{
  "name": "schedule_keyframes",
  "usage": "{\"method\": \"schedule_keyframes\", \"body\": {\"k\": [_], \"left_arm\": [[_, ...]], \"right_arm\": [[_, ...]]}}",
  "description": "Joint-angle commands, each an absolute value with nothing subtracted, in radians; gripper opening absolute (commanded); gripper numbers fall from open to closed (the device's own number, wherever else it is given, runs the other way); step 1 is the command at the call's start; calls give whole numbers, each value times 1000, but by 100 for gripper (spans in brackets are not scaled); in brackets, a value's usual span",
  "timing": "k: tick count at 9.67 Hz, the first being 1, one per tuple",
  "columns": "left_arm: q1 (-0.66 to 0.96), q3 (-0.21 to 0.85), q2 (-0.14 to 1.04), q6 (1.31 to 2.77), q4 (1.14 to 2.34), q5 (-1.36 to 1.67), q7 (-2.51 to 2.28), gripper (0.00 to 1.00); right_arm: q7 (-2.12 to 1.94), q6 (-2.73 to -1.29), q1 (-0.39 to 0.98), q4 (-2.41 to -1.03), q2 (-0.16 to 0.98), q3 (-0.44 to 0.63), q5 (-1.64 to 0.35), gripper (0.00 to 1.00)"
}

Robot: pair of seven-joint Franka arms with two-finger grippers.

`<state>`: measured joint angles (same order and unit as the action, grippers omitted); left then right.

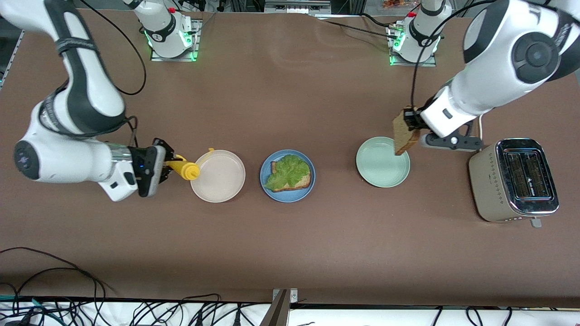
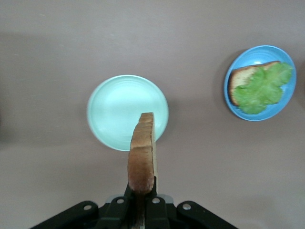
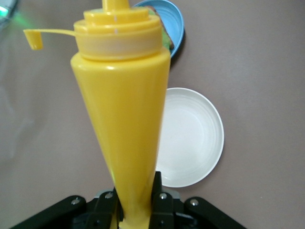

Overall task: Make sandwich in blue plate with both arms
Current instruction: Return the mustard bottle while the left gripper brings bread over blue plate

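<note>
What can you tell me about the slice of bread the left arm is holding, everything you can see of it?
The slice of bread is brown with a darker crust and looks toasted. It is held on edge, upright, clamped at its upper part by the left gripper, whose fingers are shut on it. It hangs in the air over the rim of the pale green plate, at the side toward the toaster, touching nothing but the gripper. In the left wrist view its thin edge faces the camera.
</note>
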<state>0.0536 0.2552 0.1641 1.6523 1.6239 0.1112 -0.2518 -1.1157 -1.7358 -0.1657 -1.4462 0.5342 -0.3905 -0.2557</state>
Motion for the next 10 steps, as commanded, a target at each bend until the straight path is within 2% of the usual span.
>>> {"method": "schedule_keyframes", "body": {"k": [1,3,6,10], "left_arm": [[61,307,303,1687,1508,210,-293,0],[71,365,411,1713,1430,212,-392,0],[86,445,521,1891,1425,212,-477,0],[104,524,671,2052,1367,213,-547,0]], "right_arm": [[-1418,-1636,-335,-1454,603,-411,-397,0],[-1593,-1596,-420,-1457,668,-411,-469,0],[-1806,-1577,-472,-1468,750,-411,-601,0],[-2027,-1689,-474,-1489,882,-410,-703,0]]}}
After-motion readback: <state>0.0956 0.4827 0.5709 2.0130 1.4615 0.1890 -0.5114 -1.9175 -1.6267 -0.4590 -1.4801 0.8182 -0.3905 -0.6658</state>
